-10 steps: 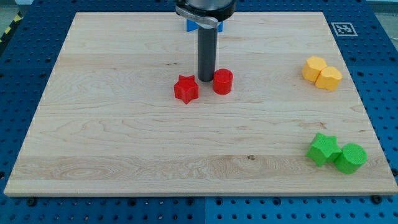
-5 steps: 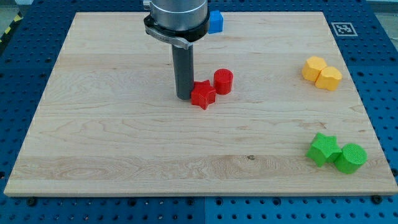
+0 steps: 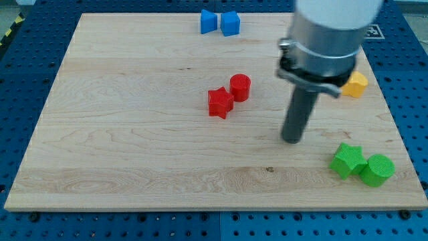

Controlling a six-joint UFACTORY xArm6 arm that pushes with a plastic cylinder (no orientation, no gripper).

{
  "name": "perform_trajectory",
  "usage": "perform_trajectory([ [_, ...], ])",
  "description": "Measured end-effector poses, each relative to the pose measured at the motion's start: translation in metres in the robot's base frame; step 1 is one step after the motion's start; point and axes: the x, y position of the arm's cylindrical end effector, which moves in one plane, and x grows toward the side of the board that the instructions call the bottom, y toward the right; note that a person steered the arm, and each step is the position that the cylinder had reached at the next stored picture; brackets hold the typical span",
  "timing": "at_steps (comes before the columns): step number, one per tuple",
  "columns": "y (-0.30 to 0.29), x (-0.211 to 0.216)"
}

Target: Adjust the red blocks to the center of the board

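Note:
A red star block (image 3: 219, 102) and a red cylinder block (image 3: 240, 88) sit touching near the middle of the wooden board (image 3: 134, 147), the cylinder up and to the right of the star. My tip (image 3: 291, 139) rests on the board well to the right of and below both red blocks, apart from them, and left of and above the green blocks.
Two blue blocks (image 3: 220, 22) sit at the board's top edge. A yellow block (image 3: 355, 85) shows at the right, partly hidden behind the arm. A green star (image 3: 348, 161) and a green cylinder (image 3: 377, 170) sit at the lower right.
The tip went from between the red blocks to the star's left and pushed it right against the cylinder. It has since swung far right and down, away from the red blocks.

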Motion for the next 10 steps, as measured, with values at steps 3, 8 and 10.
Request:
perform_trajectory([
  [3, -0.011, -0.084],
  [8, -0.081, -0.085],
  [10, -0.081, -0.080],
])
